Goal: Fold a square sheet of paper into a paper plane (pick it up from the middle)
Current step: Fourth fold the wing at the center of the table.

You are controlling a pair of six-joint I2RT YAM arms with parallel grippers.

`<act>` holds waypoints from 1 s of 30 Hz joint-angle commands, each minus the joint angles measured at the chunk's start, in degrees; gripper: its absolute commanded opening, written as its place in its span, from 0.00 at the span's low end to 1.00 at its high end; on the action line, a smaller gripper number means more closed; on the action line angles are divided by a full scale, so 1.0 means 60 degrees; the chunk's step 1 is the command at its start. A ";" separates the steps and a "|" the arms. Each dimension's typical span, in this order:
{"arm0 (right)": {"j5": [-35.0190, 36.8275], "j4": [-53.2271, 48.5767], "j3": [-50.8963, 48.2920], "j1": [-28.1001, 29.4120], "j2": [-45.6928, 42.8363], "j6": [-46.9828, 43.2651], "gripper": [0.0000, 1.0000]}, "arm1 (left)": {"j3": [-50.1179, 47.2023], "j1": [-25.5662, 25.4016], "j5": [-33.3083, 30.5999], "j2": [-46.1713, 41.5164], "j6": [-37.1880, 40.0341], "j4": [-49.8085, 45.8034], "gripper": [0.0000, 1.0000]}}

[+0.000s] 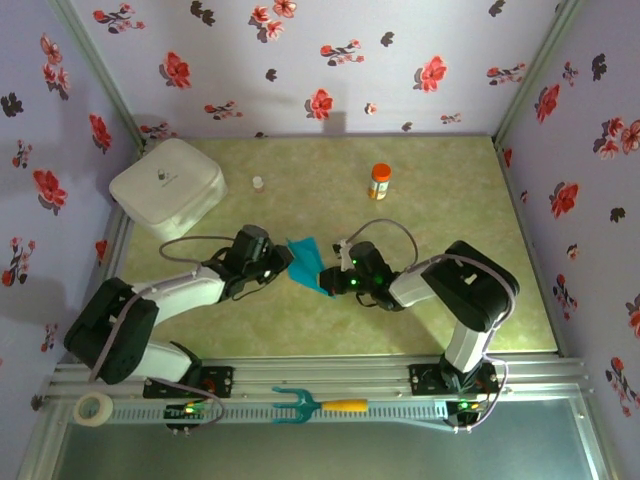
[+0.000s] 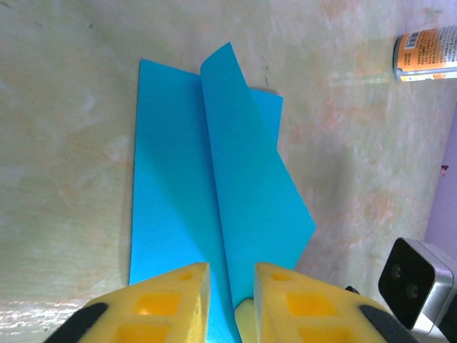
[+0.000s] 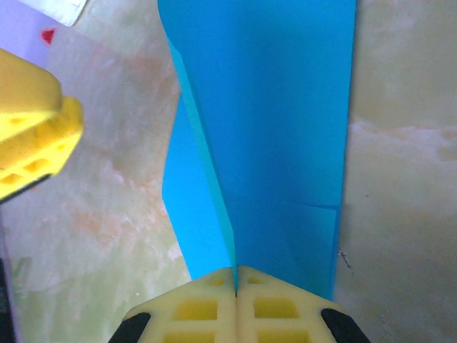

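The square sheet of paper (image 1: 305,260) lies mid-table, teal-blue and partly folded, with one flap standing up along a crease. In the left wrist view the raised flap of the paper (image 2: 243,164) runs into the gap between my left gripper's (image 2: 232,286) yellow fingers (image 2: 175,296), which stand a little apart with the paper's edge between them. My right gripper (image 3: 235,280) is shut on the crease of the paper (image 3: 278,121) from the opposite side. Seen from above, the left gripper (image 1: 284,262) and right gripper (image 1: 334,276) face each other across the sheet.
A white rounded box (image 1: 167,186) sits at the back left, with a small vial (image 1: 258,184) and an orange bottle (image 1: 380,181) behind the paper. On the front rail lie a teal pronged tool (image 1: 310,405) and a tape roll (image 1: 94,408).
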 commanded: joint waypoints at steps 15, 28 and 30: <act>-0.1576 0.0334 0.0230 -0.0801 0.0611 0.1788 0.03 | 0.0430 -0.0056 0.1035 0.1830 0.0284 0.1101 0.12; -0.2267 0.0594 0.0364 -0.1076 0.0972 0.2657 0.04 | 0.0299 -0.0086 0.0937 0.2039 0.0240 0.1171 0.11; -0.2222 0.0730 0.0284 -0.1093 0.0974 0.2780 0.04 | 0.0296 -0.0086 0.0942 0.2058 0.0242 0.1174 0.11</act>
